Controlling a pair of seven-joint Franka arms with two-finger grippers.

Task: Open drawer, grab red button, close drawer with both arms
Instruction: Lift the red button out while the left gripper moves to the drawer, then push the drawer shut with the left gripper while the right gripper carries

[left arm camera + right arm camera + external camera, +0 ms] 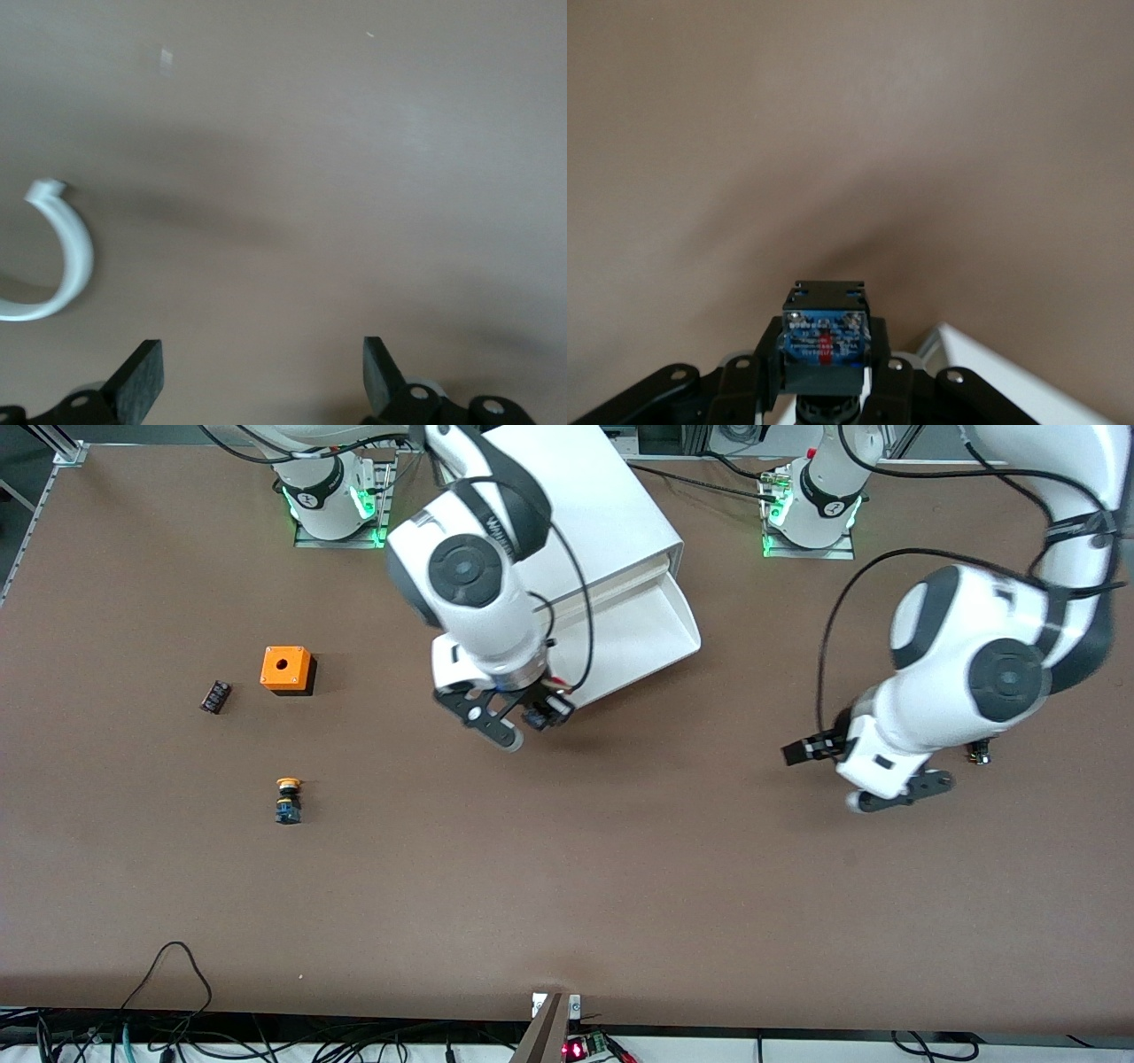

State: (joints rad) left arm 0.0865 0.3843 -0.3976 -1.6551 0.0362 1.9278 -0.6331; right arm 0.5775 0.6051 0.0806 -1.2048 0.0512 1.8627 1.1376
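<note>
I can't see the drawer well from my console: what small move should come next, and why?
Probably bring the left gripper, open over bare table, to the white drawer, which stands open, and push it shut: the right gripper already holds the black-and-blue button.

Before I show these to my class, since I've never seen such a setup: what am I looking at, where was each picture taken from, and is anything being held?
Two white jointed robot arms work at a brown table. The big picture looks down from a high camera facing them. The other two come from a camera on each arm's wrist.

The right pincer, over the table in front of the white cabinet and its open drawer, is shut on a small push-button with a black-and-blue body. The left pincer hangs open and empty over the left arm's end of the table.

On the table lie an orange box with a hole, a small black part beside it, and a yellow-capped button nearer the camera.
</note>
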